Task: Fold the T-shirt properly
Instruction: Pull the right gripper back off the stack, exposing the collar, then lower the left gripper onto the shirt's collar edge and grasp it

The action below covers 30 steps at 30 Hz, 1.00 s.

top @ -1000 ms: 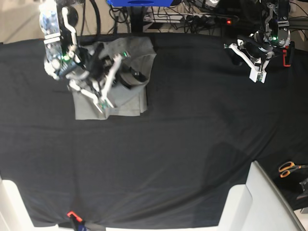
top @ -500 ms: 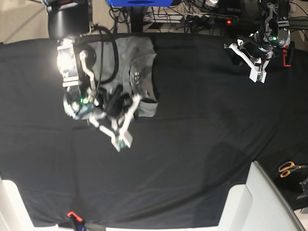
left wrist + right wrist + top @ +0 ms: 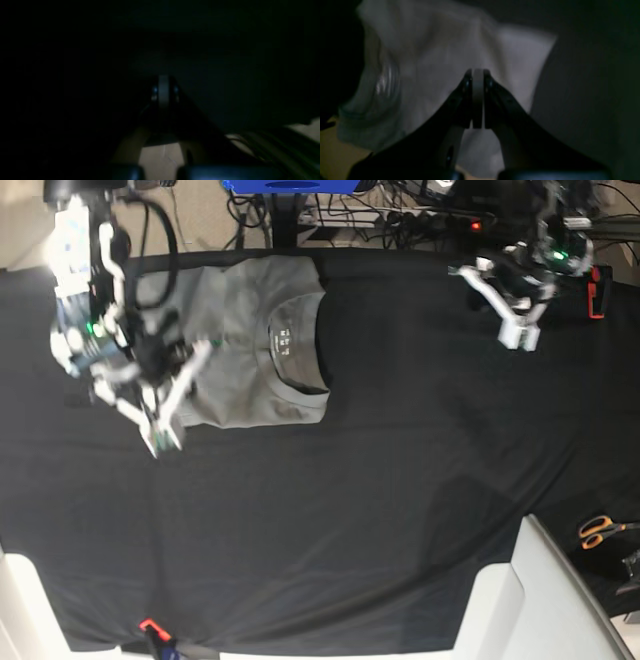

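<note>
- Black cloth [image 3: 380,510] covered the whole table, with cables and a blue object [image 3: 290,185] past its far edge.
- The shirt [image 3: 250,340] lay folded into a compact grey block at the far left of the cloth, collar and pale label [image 3: 283,338] facing up on its right half.
- Its right edge curved dark along the collar; its near edge ran fairly straight.
- The right gripper [image 3: 160,435] hung at the shirt's near-left corner, fingers pressed together with nothing between them.
- From the right wrist view, that gripper [image 3: 477,100] showed both fingers meeting flat over grey fabric [image 3: 432,62]; whether the tips touched the shirt could not be told.
- The left gripper [image 3: 517,332] sat well apart at the far right, over bare cloth, also pinched closed and empty.
- The left wrist view was nearly black; pale patches beyond the cloth's edge stood out more than the closed fingertips [image 3: 163,90].
- Orange-handled scissors [image 3: 600,530] lay at the right edge, just beyond a white panel [image 3: 540,600] at the near right.
- A small red clip [image 3: 150,625] sat on the near edge, left of centre.
</note>
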Each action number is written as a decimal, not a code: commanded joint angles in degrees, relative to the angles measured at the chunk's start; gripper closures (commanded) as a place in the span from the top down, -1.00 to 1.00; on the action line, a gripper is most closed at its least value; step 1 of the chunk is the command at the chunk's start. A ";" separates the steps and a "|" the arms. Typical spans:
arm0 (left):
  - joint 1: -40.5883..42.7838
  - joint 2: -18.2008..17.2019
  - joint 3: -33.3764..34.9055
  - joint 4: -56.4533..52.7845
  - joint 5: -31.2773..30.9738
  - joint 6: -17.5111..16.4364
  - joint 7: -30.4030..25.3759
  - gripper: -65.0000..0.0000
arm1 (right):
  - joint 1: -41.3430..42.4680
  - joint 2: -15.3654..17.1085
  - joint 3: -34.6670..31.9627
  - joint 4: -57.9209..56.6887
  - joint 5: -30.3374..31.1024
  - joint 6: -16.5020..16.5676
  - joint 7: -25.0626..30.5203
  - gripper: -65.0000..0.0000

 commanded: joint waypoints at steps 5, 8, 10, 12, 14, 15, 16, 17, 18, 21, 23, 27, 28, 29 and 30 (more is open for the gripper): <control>-1.21 2.03 -0.31 7.43 -9.91 -6.17 -1.28 -1.00 | -4.89 2.54 4.38 -2.63 0.21 -0.18 8.51 -1.00; -3.05 1.68 2.32 5.76 -17.20 -11.97 -1.28 -0.10 | -6.65 4.12 4.46 -4.65 0.21 -0.18 9.92 -1.00; -4.64 1.68 4.96 2.16 -19.67 -15.57 -1.28 0.59 | -7.44 4.65 4.46 -5.18 0.21 -0.18 10.89 -1.00; -7.01 2.21 8.48 -2.06 -20.55 -19.35 -1.36 1.00 | -8.58 4.65 4.46 -5.79 0.21 -0.18 12.12 -1.00; -8.94 3.35 11.12 -6.46 -20.55 -23.49 -1.63 1.00 | -9.38 4.65 4.46 -5.79 0.21 -0.18 13.09 -1.00; -9.82 4.41 11.64 -8.65 -20.46 -23.79 -1.63 1.00 | -9.81 4.65 4.46 -5.79 0.21 -0.18 13.35 -1.00; -10.70 5.37 11.56 -10.76 -20.28 -23.79 -1.63 1.00 | -10.17 4.65 4.38 -5.79 0.21 -0.09 13.61 -1.00; -11.32 6.16 11.64 -12.43 -20.19 -23.79 -1.72 1.00 | -10.17 4.65 4.38 -5.79 0.21 -0.09 13.61 -1.00; -12.02 6.96 11.64 -14.02 -20.19 -23.79 -1.72 1.00 | -10.25 4.65 4.46 -5.79 0.21 0.00 13.61 -1.00; -13.78 8.80 12.08 -17.53 -20.11 -23.79 -1.72 1.00 | -10.52 4.65 4.46 -5.88 0.21 2.81 13.61 -1.00; -14.92 10.21 12.08 -19.38 -20.11 -23.79 -1.72 1.00 | -10.61 4.65 4.46 -5.88 0.21 5.98 14.05 -1.00; -17.03 11.88 12.17 -22.81 -20.02 -23.79 -1.80 1.00 | -10.61 4.65 4.55 -7.55 0.21 7.21 14.23 -1.00; -17.29 12.14 12.17 -23.60 -20.02 -23.79 -1.80 1.00 | -10.61 4.65 4.55 -8.08 0.21 7.21 14.32 -1.00; -17.82 12.58 12.26 -24.57 -19.93 -23.79 -1.80 1.00 | -10.61 4.65 4.55 -8.43 0.21 7.21 14.32 -1.00; -18.35 13.20 12.26 -25.36 -18.79 -23.79 -1.80 1.00 | -10.61 4.65 4.55 -8.69 0.21 7.21 14.32 -1.00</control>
